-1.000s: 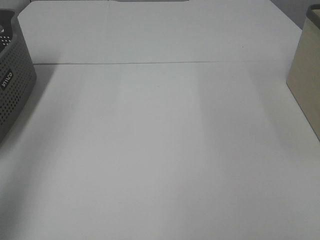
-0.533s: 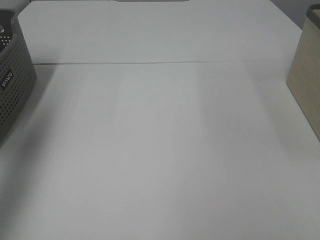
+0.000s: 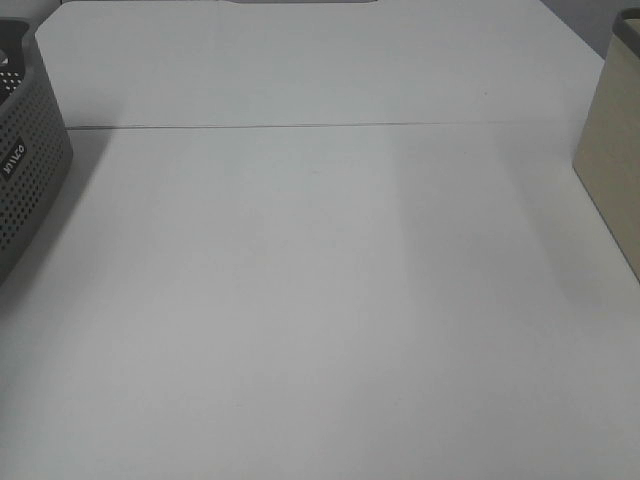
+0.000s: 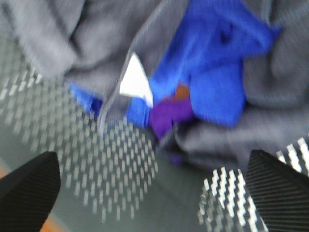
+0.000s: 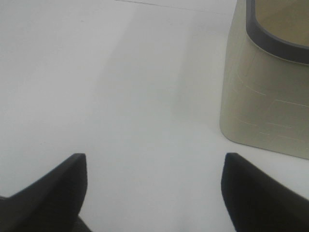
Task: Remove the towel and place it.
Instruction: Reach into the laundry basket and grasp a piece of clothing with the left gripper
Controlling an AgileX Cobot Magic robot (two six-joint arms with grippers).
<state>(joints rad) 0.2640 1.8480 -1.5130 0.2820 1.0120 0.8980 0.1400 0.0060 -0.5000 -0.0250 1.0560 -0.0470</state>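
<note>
The high camera cuts off the grey perforated basket (image 3: 25, 190) at the left edge and a beige bin (image 3: 612, 160) at the right, with the white bench (image 3: 320, 300) between them. The left wrist view is blurred. In it we make out the charcoal towel (image 4: 58, 38) crumpled in the basket, bunched around a blue cloth (image 4: 217, 63) and a purple scrap (image 4: 169, 113). The left fingers (image 4: 29, 188) are spread wide above it, holding nothing. The right fingers (image 5: 53, 188) stand apart and empty over the bench, near the bin.
</note>
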